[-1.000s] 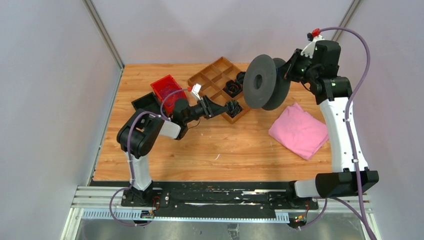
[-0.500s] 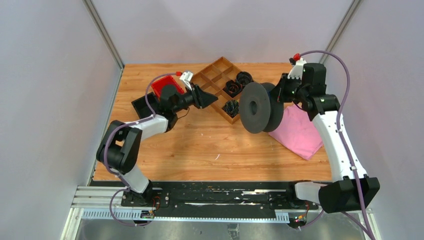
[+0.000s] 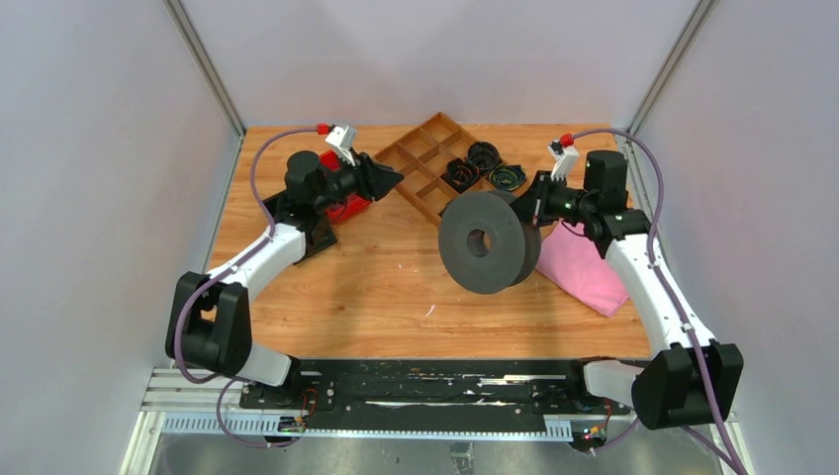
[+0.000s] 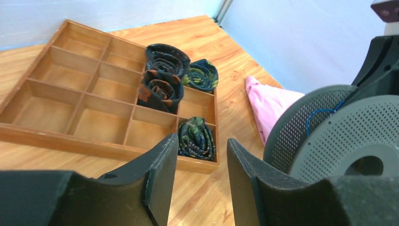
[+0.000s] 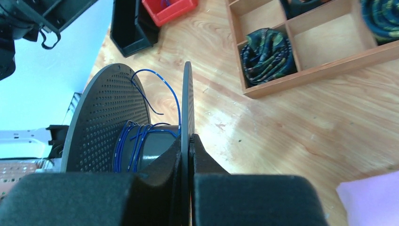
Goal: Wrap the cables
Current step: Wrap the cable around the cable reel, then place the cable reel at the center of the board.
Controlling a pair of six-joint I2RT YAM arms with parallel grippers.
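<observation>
Dark rolled-up cloths (image 4: 196,136) with green or orange tints lie in compartments of the wooden tray (image 4: 70,136); three rolls (image 3: 463,174) show from above. A thin blue wire (image 5: 136,141) is wound round the hub of the dark grey perforated spool (image 3: 485,242). My right gripper (image 5: 190,139) is shut on the rim of one spool flange and holds the spool over the table's middle. My left gripper (image 4: 202,140) is open and empty, at the tray's left corner (image 3: 396,181), pointing at the tray.
A pink cloth (image 3: 589,267) lies at the right, partly under the right arm. A red bin (image 3: 351,206) and a black bin (image 3: 312,233) sit under the left arm at the back left. The spool hides the tray's near right corner from above.
The left arm pulled back from the tray's near compartment to the left, over the red bin. The right arm carried the spool down and left, toward the table's middle.
</observation>
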